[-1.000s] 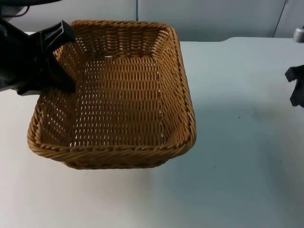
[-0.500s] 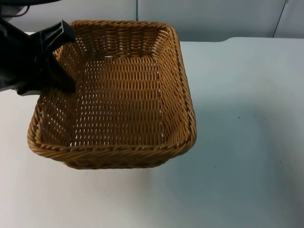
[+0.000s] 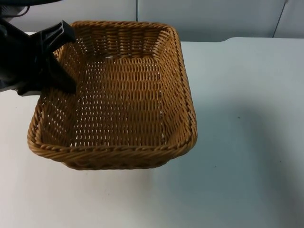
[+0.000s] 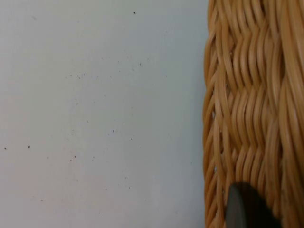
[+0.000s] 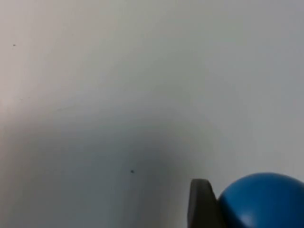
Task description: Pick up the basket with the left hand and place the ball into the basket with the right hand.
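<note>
Left hand [image 3: 57,64] clamped on the left rim of the wicker basket [image 3: 123,95], one finger inside the wall, one outside, basket over the white desk [image 3: 247,142] at its left-centre with its long axis running from the wall toward the camera, mouth up. Right hand [image 5: 223,209] closed on the blue ball [image 5: 261,202], a fingertip against its side, over bare desk. Basket pickup looks done; next the ball must travel over the open mouth, then release.
</note>
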Robot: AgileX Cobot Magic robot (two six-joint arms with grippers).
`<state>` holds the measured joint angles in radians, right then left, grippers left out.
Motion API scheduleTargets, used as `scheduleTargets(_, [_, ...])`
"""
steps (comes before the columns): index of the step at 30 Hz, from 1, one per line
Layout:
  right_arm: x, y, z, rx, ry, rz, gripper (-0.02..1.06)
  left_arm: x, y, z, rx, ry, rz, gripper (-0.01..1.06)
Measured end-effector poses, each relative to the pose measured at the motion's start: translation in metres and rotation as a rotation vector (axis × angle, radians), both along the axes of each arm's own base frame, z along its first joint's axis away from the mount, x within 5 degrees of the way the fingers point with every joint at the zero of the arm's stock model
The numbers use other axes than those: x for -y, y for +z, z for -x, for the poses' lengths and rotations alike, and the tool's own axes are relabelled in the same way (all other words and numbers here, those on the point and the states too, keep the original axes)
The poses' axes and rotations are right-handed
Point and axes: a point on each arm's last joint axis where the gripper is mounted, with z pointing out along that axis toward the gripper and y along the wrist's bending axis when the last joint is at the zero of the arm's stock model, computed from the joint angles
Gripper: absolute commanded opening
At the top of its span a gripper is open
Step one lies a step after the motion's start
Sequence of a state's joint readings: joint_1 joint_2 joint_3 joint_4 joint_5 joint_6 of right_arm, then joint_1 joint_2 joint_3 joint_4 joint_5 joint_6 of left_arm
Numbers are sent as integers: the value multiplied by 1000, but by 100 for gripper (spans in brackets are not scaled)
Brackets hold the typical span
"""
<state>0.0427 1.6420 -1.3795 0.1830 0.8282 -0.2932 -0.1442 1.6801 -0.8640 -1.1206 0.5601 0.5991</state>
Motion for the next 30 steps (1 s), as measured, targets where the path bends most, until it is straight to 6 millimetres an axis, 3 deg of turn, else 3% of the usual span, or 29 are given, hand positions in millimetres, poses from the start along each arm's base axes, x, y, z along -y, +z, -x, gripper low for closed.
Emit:
scheduleTargets(16, [-103, 8, 12, 127, 222, -87, 0, 0, 0, 0, -2, -3, 2, 0])
scheduleTargets(30, [-151, 15, 30, 160, 403, -226, 0, 0, 0, 0, -2, -3, 2, 0])
